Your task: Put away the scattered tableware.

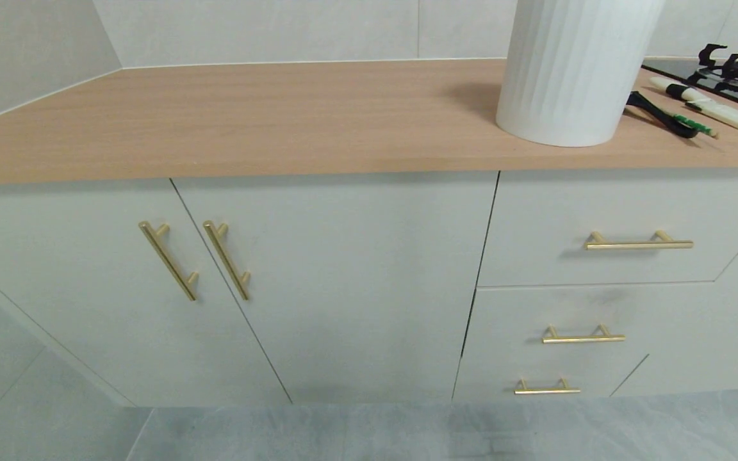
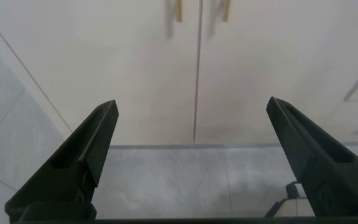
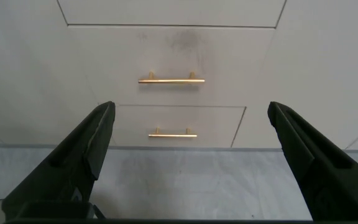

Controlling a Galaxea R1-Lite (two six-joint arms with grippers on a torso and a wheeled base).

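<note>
Head view: the scattered stuff is a little cluster of utensils (image 1: 696,112) lying flat on the wooden counter (image 1: 247,115), way over at its right end. There's a black-handled one (image 1: 660,115), a long cream-coloured one (image 1: 728,114) and something with a green bit (image 1: 696,125) between them. They sit just beside a tall white ribbed pot (image 1: 574,70), with the stove (image 1: 737,70) right behind.

Neither arm is anywhere near them. The left hand (image 2: 191,106) is down low facing the cupboard doors (image 2: 197,74), fingers spread wide with nothing between them. Same for the right hand (image 3: 190,107), which is released and empty and looks at the lower drawers (image 3: 173,106).

So I'd say we're at the very start, with nothing picked up yet. My guess is the white pot is where the utensils go. The next move needs an arm, probably the right one since it's closer, to lift above the counter edge and reach over to the right. The handles are thin and lie flat, so it'll want a careful pinch from above.
</note>
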